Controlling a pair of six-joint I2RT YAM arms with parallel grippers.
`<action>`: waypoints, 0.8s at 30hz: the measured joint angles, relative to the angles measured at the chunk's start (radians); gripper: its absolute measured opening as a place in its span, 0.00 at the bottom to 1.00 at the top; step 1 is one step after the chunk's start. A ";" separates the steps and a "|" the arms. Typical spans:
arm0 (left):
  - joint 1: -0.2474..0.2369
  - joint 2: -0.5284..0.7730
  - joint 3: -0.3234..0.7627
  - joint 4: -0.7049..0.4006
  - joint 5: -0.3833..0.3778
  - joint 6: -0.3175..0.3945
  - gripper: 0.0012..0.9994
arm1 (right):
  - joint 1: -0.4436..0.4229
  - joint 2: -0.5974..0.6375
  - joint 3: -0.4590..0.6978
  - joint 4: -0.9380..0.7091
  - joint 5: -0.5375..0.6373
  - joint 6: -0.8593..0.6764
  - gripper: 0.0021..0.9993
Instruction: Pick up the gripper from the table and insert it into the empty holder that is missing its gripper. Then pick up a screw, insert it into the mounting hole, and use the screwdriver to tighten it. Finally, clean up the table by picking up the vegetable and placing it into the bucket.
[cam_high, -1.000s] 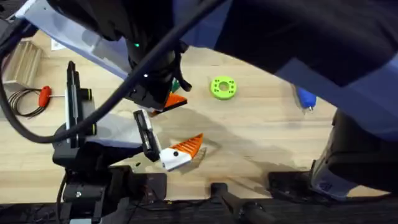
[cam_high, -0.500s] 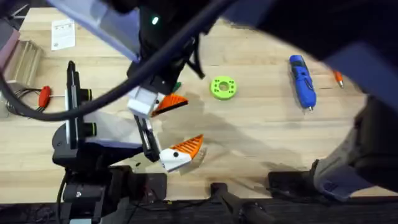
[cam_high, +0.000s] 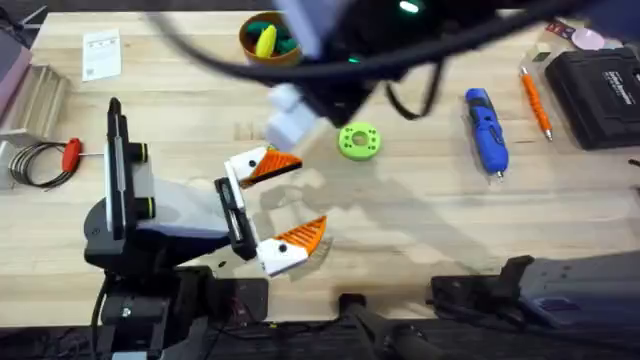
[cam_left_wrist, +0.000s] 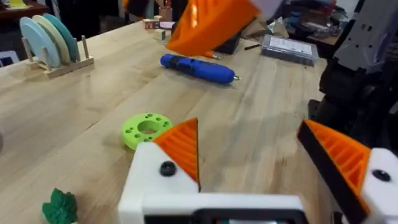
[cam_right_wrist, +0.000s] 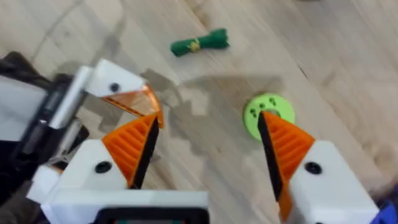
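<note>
Right gripper (cam_right_wrist: 207, 121) hangs fingers apart above the worktop (cam_right_wrist: 311, 56), vegetable (cam_right_wrist: 199, 43) just ahead, its long axis running finger to finger, so a wrist turn looks needed.

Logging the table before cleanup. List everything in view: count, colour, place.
Bucket: one, brown-rimmed, far edge of the table, with yellow and green items inside.
Disc: one, lime green, middle of the table.
Screwdriver: one, blue, right of the disc.
Thin tool: one, orange, just right of the screwdriver.
Case: one, black, far right corner.
Red-handled tool: one, at the left edge.
Card: one, white, far left corner.
Vegetable: one, dark green, lying on the table not far from the disc.
Left tool: one, white fingers with orange tips, open, low over the near table.
Right tool: one, white fingers with orange pads, open, above the disc.
</note>
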 joint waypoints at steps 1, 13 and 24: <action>0.000 0.000 0.000 0.000 0.000 0.000 0.99 | -0.019 -0.034 -0.048 0.017 0.000 0.016 0.96; 0.000 0.000 0.000 0.000 0.000 0.000 0.99 | -0.438 -0.526 -0.480 0.063 0.082 0.219 0.99; 0.000 0.000 0.000 0.000 0.000 0.000 0.99 | -0.774 -0.561 -0.610 0.083 0.083 0.227 0.99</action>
